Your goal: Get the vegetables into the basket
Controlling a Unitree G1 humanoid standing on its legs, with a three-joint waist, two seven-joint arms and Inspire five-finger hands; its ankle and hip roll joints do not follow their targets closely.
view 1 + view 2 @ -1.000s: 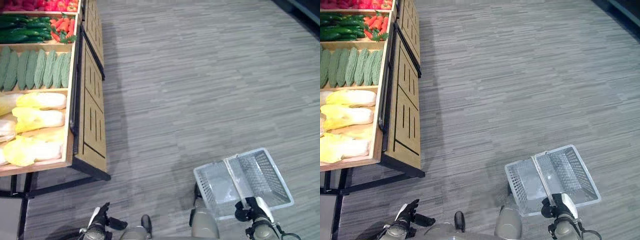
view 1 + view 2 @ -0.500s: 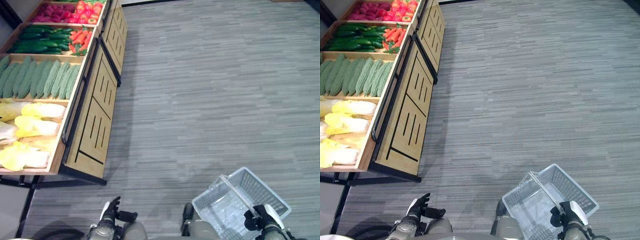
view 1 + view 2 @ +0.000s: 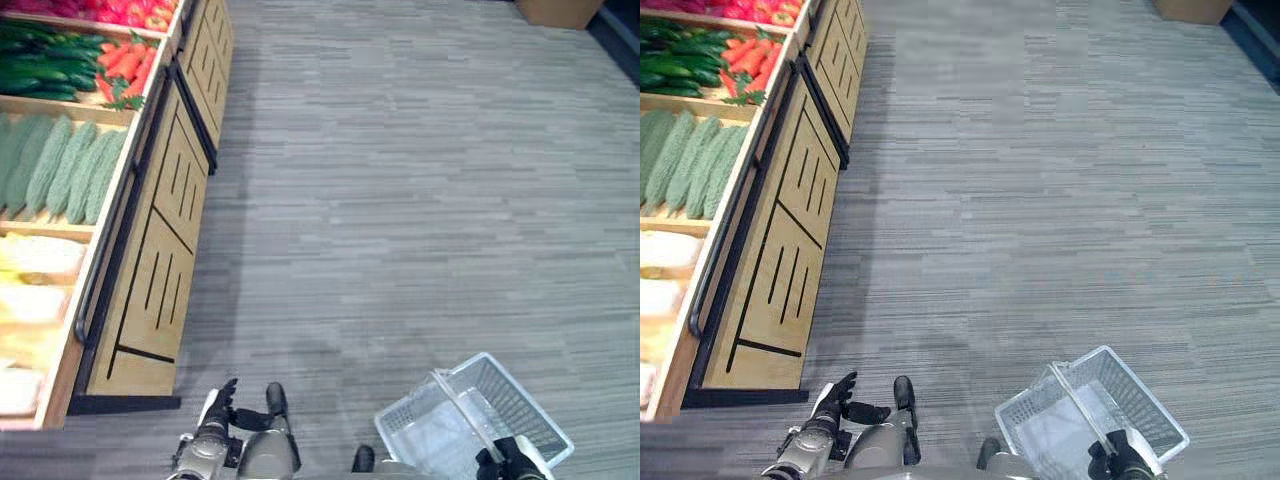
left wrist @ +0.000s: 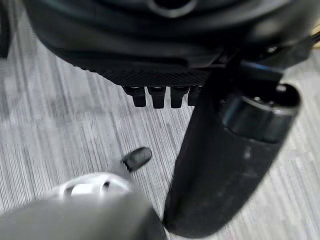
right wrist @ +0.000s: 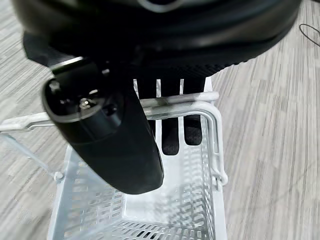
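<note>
A white plastic basket (image 3: 545, 428) hangs low at my right side, and my right hand (image 3: 512, 458) is shut on its handle (image 5: 200, 101). In the right wrist view the dark fingers (image 5: 172, 135) curl over that bar, and nothing lies inside the basket. The vegetables rest on a wooden stand (image 3: 150, 260) at the left: carrots (image 3: 125, 62), dark cucumbers (image 3: 40, 68), bitter gourds (image 3: 60, 165) and pale cabbages (image 3: 35, 260). My left hand (image 3: 220, 405) sits low beside the stand's near corner, open and holding nothing, well below the produce.
Red tomatoes (image 3: 125, 10) fill the stand's farthest bin. A black rail (image 3: 110, 250) runs along the stand's front edge. A cardboard box (image 3: 558, 10) stands on the grey plank floor at the far right.
The whole view has shifted, so the camera moved: the stand now fills more of the left edge and sits closer. The basket stays in my right hand; my left hand stays open.
</note>
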